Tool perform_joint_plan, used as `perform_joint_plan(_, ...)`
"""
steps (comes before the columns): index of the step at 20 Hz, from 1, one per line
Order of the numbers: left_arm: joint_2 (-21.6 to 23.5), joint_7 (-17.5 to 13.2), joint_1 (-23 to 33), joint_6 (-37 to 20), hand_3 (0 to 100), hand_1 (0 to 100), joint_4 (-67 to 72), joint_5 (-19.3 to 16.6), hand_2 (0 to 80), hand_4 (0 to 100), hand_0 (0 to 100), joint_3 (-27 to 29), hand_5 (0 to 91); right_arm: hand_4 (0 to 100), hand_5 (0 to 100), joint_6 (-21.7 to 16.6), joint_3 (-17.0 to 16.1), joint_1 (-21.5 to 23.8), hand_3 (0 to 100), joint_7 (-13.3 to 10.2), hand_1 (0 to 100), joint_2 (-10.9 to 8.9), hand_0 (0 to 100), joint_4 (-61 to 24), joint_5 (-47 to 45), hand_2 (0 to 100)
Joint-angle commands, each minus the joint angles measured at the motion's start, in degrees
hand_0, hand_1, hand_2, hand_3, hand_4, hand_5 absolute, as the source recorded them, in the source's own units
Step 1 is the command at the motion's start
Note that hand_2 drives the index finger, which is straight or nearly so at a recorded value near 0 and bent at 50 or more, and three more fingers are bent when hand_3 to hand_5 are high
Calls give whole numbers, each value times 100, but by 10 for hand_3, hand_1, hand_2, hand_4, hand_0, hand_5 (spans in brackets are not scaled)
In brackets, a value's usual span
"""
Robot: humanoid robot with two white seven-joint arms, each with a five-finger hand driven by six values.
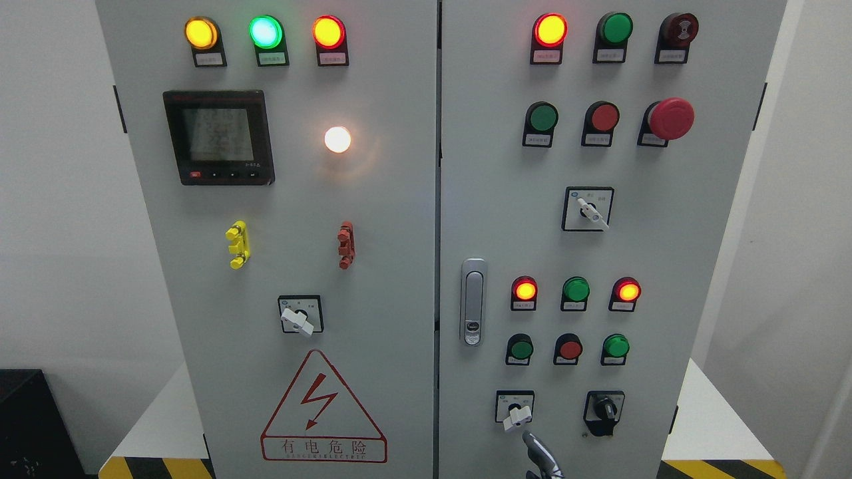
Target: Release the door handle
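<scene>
The door handle (472,301), a silver upright lever with a small lock near its lower end, sits flat on the right door (599,239) of the grey cabinet, close to the seam with the left door (279,239), and nothing touches it. Only one dark, shiny fingertip of a robot hand (540,456) shows at the bottom edge, just below a white rotary switch (516,416) and well under the handle. I cannot tell which arm it belongs to or how far the hand is open.
</scene>
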Motion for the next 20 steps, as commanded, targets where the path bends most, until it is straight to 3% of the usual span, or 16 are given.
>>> perform_joint_plan(1,0,5,0,-4,85,0,-88,0,23,12,0,-114,0,38,0,14,-12,1,38,10,154,0,321,19,4,0)
perform_joint_plan(16,0,5,0,-4,85,0,-97,0,23,13,0,-114,0,57,0,93,-91,-69,41,1,154,-17,325,10,13,0)
perform_joint_plan(17,0,5,0,5,86,0,-97,0,23,13,0,-114,0,131,29,93,-91,-78,78,-8,168,-17,319,10,22,0)
perform_joint_plan(18,0,5,0,-4,86,0,-88,0,23,13,0,-114,0,257,137,102,-91,-130,158,-8,216,-9,305,10,100,0)
perform_joint_plan(19,0,5,0,-4,86,0,-97,0,23,13,0,-114,0,292,191,128,-100,-191,190,-8,231,-9,313,19,214,0)
perform_joint_plan(20,0,5,0,-4,87,0,-88,0,23,13,0,-114,0,394,332,241,-117,-253,290,-8,250,-9,340,19,337,0)
